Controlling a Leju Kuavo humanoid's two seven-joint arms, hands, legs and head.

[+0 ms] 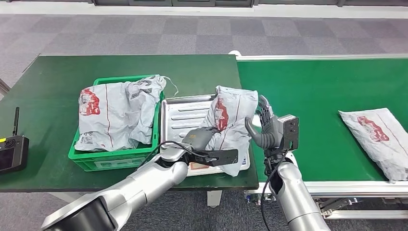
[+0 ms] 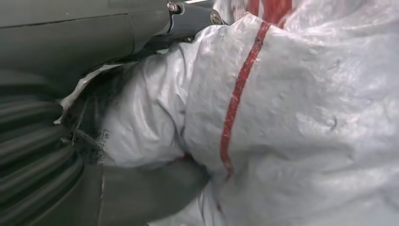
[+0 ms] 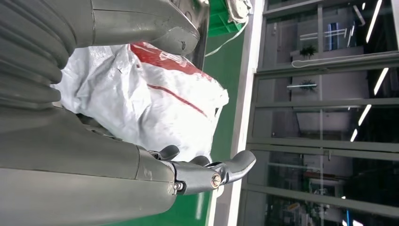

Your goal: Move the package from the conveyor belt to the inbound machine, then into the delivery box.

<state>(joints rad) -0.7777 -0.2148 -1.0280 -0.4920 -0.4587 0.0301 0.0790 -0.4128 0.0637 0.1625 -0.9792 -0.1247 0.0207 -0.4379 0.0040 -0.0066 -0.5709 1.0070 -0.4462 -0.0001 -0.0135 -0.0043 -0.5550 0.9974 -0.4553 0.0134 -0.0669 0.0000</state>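
A grey package with red print (image 1: 231,115) lies crumpled over the right part of the silver tray of the inbound machine (image 1: 180,113). My left hand (image 1: 198,137) grips its near left corner; in the left wrist view the bag (image 2: 306,117) is bunched between my thumb (image 2: 155,188) and the fingers above it. My right hand (image 1: 267,127) stands at the bag's right edge with fingers stretched apart. In the right wrist view the bag (image 3: 155,103) lies between its thumb and its fingers (image 3: 207,172) without being clamped.
The green delivery crate (image 1: 115,159) left of the tray holds another grey package (image 1: 115,113). A third package (image 1: 377,134) lies on the green conveyor belt (image 1: 312,91) at the right. A black handheld device (image 1: 10,151) sits at the table's (image 1: 48,82) left edge.
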